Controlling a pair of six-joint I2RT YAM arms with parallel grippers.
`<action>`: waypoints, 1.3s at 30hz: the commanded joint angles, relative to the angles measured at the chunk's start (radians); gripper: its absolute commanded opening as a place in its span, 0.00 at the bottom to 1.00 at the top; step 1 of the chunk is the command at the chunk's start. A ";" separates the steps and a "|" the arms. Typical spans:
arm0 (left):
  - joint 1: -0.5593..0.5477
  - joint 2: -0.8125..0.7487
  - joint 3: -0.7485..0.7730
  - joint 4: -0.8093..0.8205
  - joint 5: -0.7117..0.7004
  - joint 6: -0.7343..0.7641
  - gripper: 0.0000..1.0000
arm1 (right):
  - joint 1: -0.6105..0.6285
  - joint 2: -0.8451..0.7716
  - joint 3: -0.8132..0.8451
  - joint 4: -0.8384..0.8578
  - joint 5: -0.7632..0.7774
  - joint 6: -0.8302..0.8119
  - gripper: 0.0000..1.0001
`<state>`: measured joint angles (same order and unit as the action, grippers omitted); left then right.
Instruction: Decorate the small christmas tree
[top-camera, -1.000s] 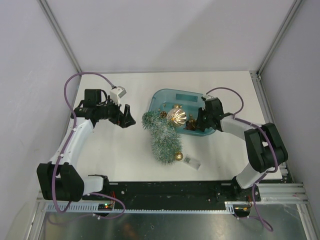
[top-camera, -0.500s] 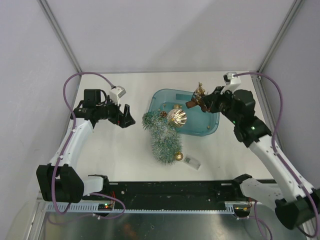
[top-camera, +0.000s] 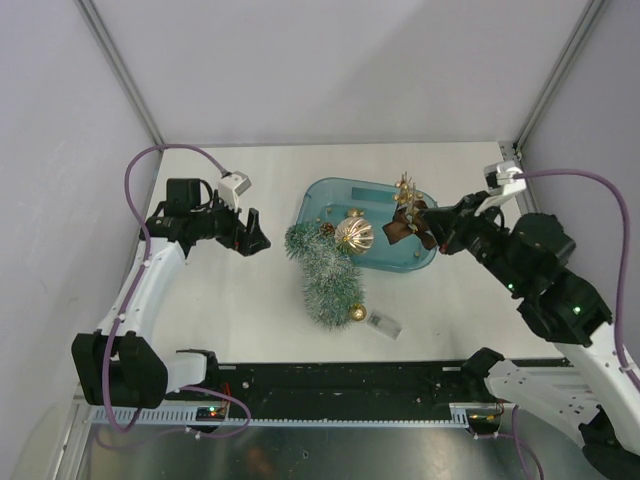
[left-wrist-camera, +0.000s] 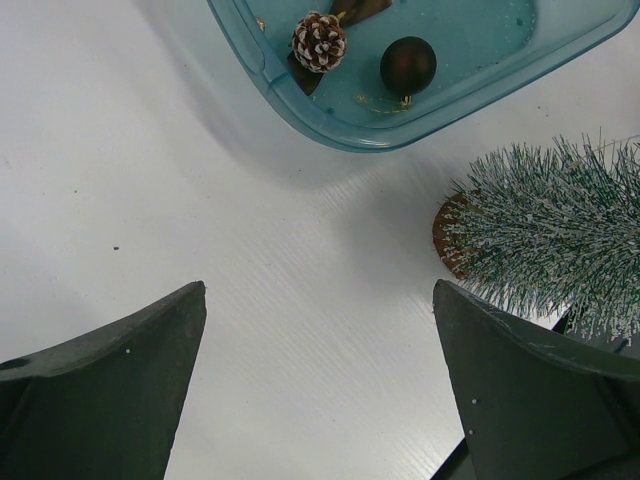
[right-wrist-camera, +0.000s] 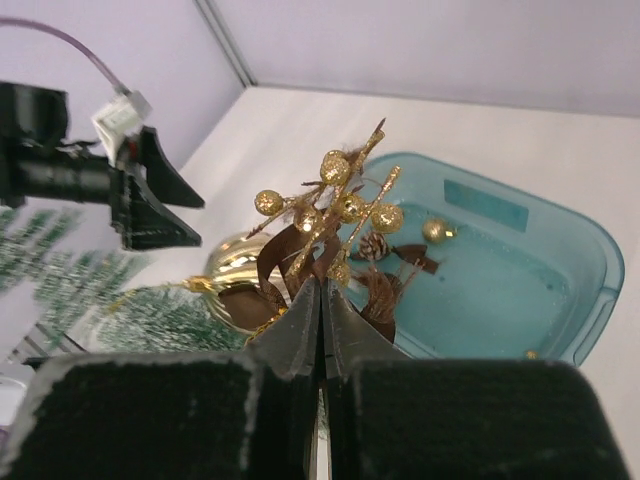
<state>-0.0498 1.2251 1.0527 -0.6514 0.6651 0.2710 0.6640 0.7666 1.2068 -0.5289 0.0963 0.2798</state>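
Observation:
The small christmas tree (top-camera: 325, 270) stands upright on its wood base on the white table, by the teal tub (top-camera: 375, 195). My right gripper (top-camera: 418, 225) is shut on a gold and brown sprig ornament (top-camera: 405, 205) and holds it in the air over the tub's right part. In the right wrist view the sprig (right-wrist-camera: 335, 215) sticks up from the closed fingertips (right-wrist-camera: 322, 285). My left gripper (top-camera: 258, 238) hovers wide open left of the tree, with bare table between its fingers (left-wrist-camera: 130, 350).
A large gold ball (top-camera: 353, 234) hangs on the tree. A pine cone (left-wrist-camera: 319, 41) and a brown ball (left-wrist-camera: 407, 66) lie inside the tub. A small gold ball (top-camera: 356, 313) hangs on the tree too, and a clear packet (top-camera: 383, 325) lies near it.
My right gripper closed on the sprig inside the tub, lifted it out and drew back to the right. The left arm has not moved.

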 joint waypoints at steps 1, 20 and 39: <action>0.007 -0.038 0.008 0.022 0.013 0.011 1.00 | 0.029 0.004 0.113 -0.013 0.015 -0.008 0.01; 0.006 -0.044 0.002 0.022 0.006 0.014 1.00 | 0.375 0.104 0.152 0.006 0.027 -0.023 0.01; 0.006 -0.053 -0.003 0.022 0.015 0.015 1.00 | 0.682 0.160 0.075 -0.014 0.400 -0.007 0.06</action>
<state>-0.0498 1.2095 1.0527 -0.6518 0.6655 0.2710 1.3380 0.9314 1.3052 -0.5575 0.3870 0.2691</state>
